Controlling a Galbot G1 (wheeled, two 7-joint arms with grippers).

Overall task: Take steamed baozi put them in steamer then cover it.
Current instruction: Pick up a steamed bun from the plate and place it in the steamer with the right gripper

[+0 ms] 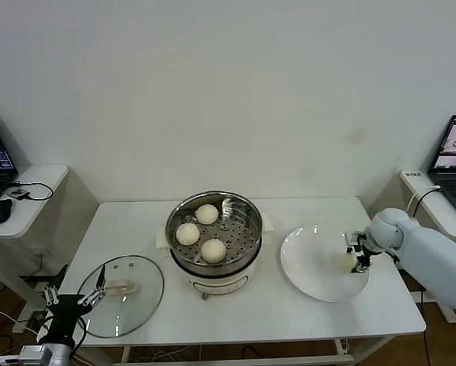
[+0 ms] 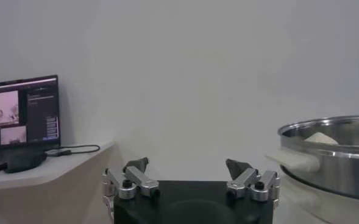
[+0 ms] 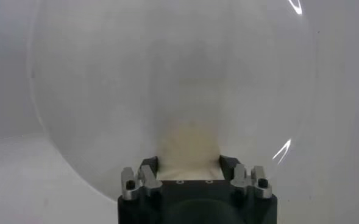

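Fingers (image 3: 147,172) of the right gripper (image 3: 188,165) stand on either side of the last steamed baozi (image 3: 188,149) and are closed against its flanks, so the grip looks made or all but made. That bun sits on the right part of the white plate (image 1: 312,267), at the right of the worktop (image 1: 136,229). The other three buns (image 1: 207,214) already lie in the steamer (image 1: 236,204), which stands at the centre, left of the plate.

To do this step well, the squeeze should be only firm enough to hold, since a soft bun will likely dent or tear. The lift should go straight up and clear of the plate before swinging left. The steamer's open spot appears to be on its right side, away from the three buns, and setting the bun there would avoid crowding them.

Only the right wrist view shows the bun seated between the fingers; the head view gives just a pale spot at the gripper. Only the head view shows the three loaded buns and the glass lid (image 1: 125,293) lying near left. The left gripper (image 2: 188,167) waits by that lid with fingers spread wide; its wrist view shows the steamer's side wall.
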